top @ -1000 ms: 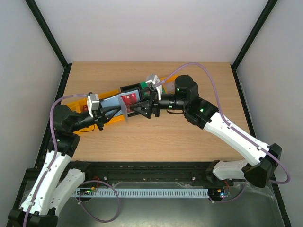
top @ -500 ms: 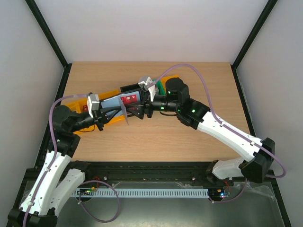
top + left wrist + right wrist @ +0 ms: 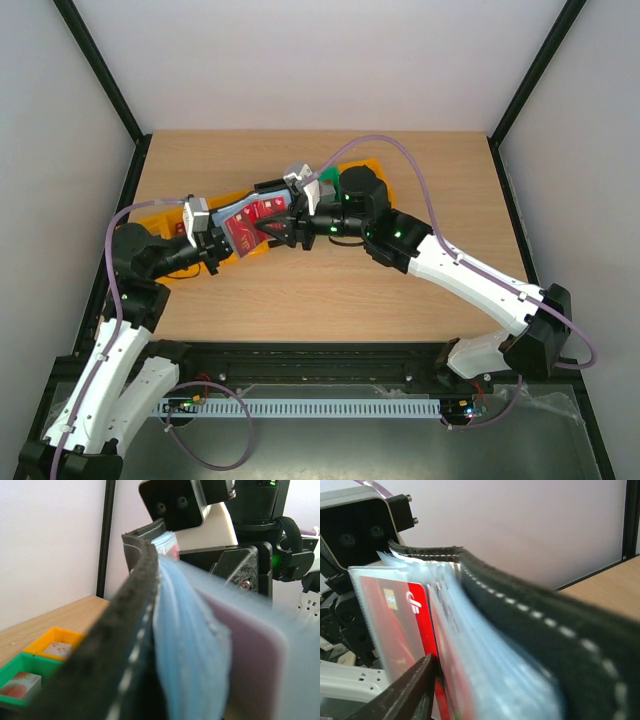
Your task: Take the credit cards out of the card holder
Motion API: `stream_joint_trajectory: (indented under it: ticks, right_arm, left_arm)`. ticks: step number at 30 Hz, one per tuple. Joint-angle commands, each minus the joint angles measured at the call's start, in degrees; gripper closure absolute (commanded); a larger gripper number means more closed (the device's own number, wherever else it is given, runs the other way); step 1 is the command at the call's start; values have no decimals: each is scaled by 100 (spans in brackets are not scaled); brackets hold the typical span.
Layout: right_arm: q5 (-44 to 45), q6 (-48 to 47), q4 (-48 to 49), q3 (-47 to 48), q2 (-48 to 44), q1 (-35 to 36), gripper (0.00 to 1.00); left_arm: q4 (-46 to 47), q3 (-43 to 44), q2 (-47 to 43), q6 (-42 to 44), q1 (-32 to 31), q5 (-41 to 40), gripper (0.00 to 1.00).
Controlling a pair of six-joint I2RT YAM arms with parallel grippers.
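The card holder [image 3: 236,210] is held up above the table, spread open, with its black cover [image 3: 131,630] and blue-grey pockets [image 3: 192,645]. My left gripper [image 3: 220,240] is shut on its near end; its fingers are hidden in the left wrist view. A red credit card [image 3: 253,222] sits in a clear pocket, and it also shows in the right wrist view [image 3: 417,625]. My right gripper [image 3: 281,229] is at the holder's far end with its jaws apart. One of its fingers [image 3: 407,690] touches the red card's edge. The other finger is hidden behind the pockets.
An orange bin [image 3: 160,215] lies under the left gripper and another orange bin [image 3: 368,165] behind the right arm, with a green bin [image 3: 330,185] beside it. The left wrist view shows a yellow bin [image 3: 52,641] and a green bin [image 3: 20,672] holding small pieces.
My right gripper has moved left onto the holder until its finger reached the red card. The holder has tilted and opened so more of the red card shows. The left arm stayed put.
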Motion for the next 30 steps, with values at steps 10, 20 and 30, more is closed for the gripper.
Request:
stream_joint_trajectory:
  ticks: [10, 20, 30]
  right_arm:
    - [143, -520, -757, 418, -461, -124, 98]
    - [840, -936, -2485, 1188, -182, -194, 98]
    - [413, -951, -2392, 1257, -149, -193, 98]
  left_arm:
    - [66, -102, -199, 70, 186, 172, 58]
    - [-215, -219, -357, 305, 312, 92, 10]
    - [107, -266, -299, -131, 276, -20, 21]
